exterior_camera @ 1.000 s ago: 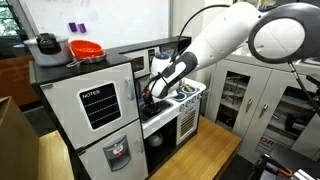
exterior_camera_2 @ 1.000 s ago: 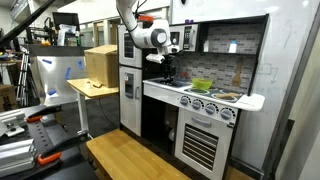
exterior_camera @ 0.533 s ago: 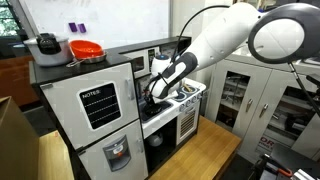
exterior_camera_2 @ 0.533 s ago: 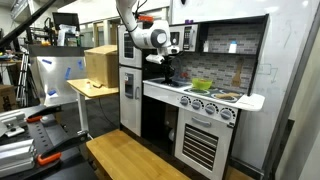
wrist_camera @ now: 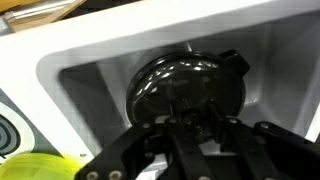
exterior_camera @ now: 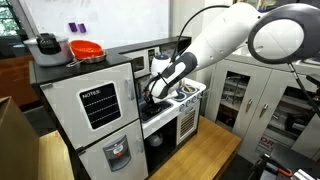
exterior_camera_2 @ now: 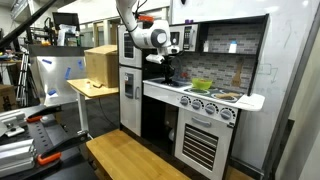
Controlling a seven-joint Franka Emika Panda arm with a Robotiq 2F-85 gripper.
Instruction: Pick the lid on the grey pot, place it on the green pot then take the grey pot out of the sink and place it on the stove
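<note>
In the wrist view the round dark grey lid (wrist_camera: 170,82) sits on the grey pot (wrist_camera: 232,62), whose black handle sticks out at the right. The pot stands in the silvery sink (wrist_camera: 90,85). My gripper (wrist_camera: 195,115) reaches down from above, its black fingers shut around the knob at the lid's middle. A bright green pot (wrist_camera: 30,165) shows at the bottom left corner. In both exterior views the gripper (exterior_camera: 150,97) (exterior_camera_2: 167,72) is low over the sink, with the stove (exterior_camera_2: 218,96) beside it, and in the second the green pot too.
A red-orange bowl (exterior_camera: 86,49) and a silvery pot (exterior_camera: 46,43) stand on top of the white toy fridge (exterior_camera: 95,110). The toy kitchen's back wall and upper shelf (exterior_camera_2: 225,45) rise close behind the sink. A cardboard box (exterior_camera_2: 100,65) stands on a side table.
The arm has stayed in the same place over the sink. The jaws have drawn in around the lid's knob.
</note>
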